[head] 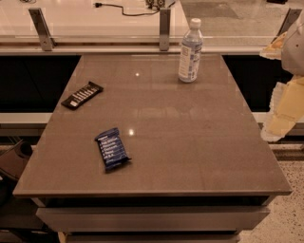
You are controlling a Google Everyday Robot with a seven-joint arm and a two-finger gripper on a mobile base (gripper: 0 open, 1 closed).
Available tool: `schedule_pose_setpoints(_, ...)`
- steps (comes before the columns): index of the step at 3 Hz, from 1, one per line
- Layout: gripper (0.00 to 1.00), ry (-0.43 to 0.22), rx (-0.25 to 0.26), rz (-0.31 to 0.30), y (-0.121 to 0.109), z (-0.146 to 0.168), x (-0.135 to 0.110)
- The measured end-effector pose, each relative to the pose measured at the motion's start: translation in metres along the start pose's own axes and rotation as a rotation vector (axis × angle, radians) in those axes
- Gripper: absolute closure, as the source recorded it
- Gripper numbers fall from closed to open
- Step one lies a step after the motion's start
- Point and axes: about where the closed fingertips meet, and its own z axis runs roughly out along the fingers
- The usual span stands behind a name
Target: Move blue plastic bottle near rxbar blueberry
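Gripper (280, 111) at far right of view: pale, blocky parts hanging just off the bench's (199, 142) right edge, about halfway along it, over the speckled floor (289, 213). Touching nothing on the bench, clear of all three items. Open or closed: open. Bottle (190, 51) upright near the far right corner, set in a little from the back edge, white cap on, blue-and-white label facing front. Blue bar (112, 149) flat on the left half, nearer the front edge than the back, long side running roughly front to back with a slight tilt, white text lines up. Bottle and blue bar well apart, on a diagonal across the bench. Black bar (81, 95) flat near the left edge, farther back than the blue bar, angled toward the far right. Beyond the back edge, a light ledge with three metal posts (164, 28); a black cable (124, 10) lies on the pale surface behind them. Drawer front (152, 217) shows under the front edge.
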Motion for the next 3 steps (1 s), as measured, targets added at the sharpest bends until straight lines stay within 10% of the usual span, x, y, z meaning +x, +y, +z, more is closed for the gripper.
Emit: schedule_pose_setpoints(3,0.00,-0.142,0.073,0.131,-0.039,-0.002,0.018)
